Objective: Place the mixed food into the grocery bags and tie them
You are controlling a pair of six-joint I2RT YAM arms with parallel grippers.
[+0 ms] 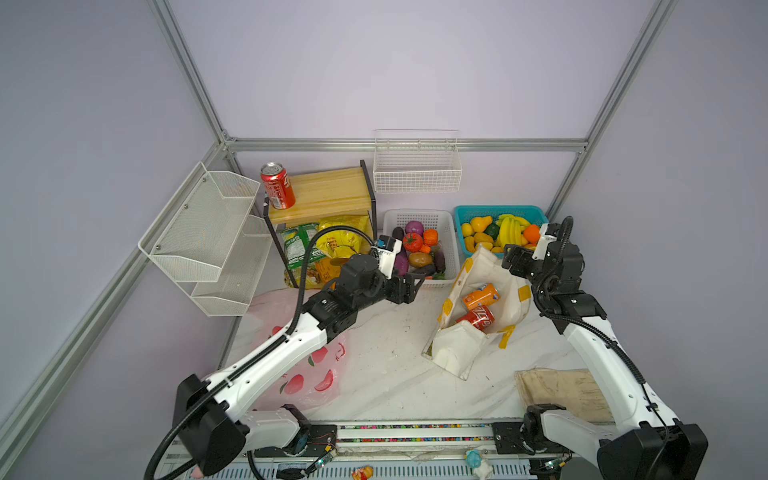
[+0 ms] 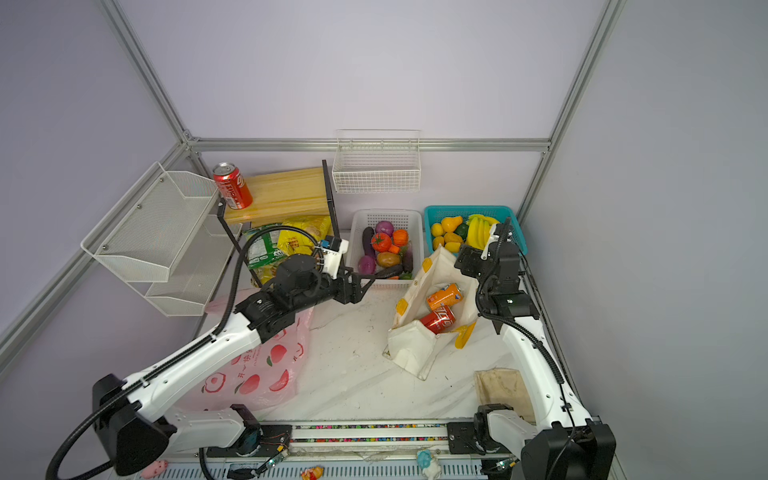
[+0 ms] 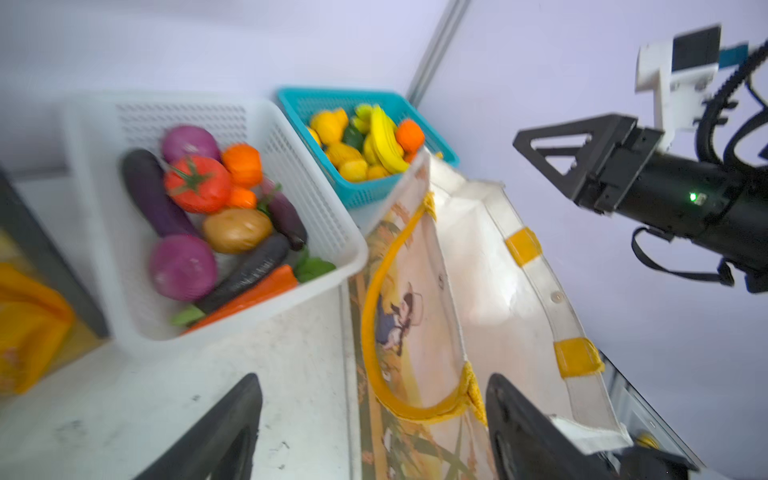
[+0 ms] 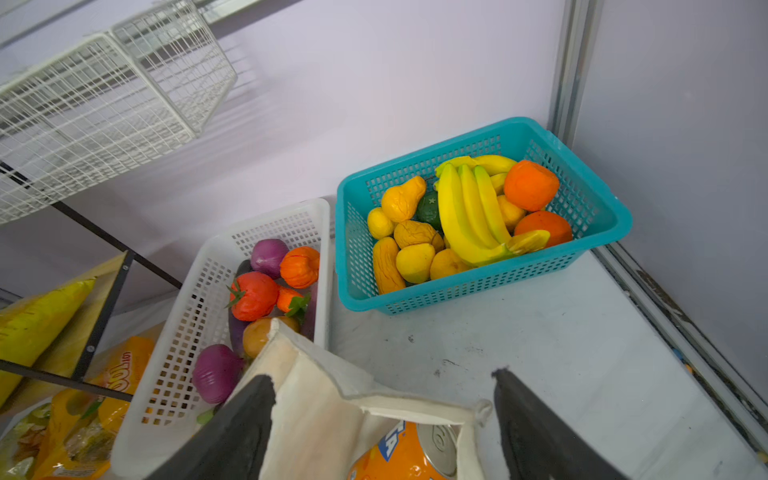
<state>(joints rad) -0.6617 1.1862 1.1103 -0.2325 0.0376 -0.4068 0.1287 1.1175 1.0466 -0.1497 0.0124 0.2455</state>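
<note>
The white canvas tote (image 1: 457,349) stands open at centre right on the table, with an orange soda can (image 1: 481,296) and a red cola can (image 1: 477,318) lying inside. My left gripper (image 1: 411,286) is open beside the tote's left side; in the left wrist view its jaws (image 3: 374,386) stand wide around the yellow strap (image 3: 409,409) without touching it. My right gripper (image 1: 513,259) is open over the tote's far rim (image 4: 374,401). The pink bag (image 1: 307,374) lies flat under my left arm. A tomato (image 1: 412,242), potato (image 1: 419,259) and onion (image 1: 414,227) sit in the white basket (image 1: 451,232). Another cola can (image 1: 277,185) stands on the wooden shelf (image 1: 328,193).
A teal basket (image 1: 498,211) of yellow fruit sits at the back right. Snack packets (image 1: 332,245) fill the space under the shelf. A wire basket (image 1: 417,174) hangs on the back wall and a mesh rack (image 1: 208,232) on the left. A beige cloth (image 1: 561,390) lies front right.
</note>
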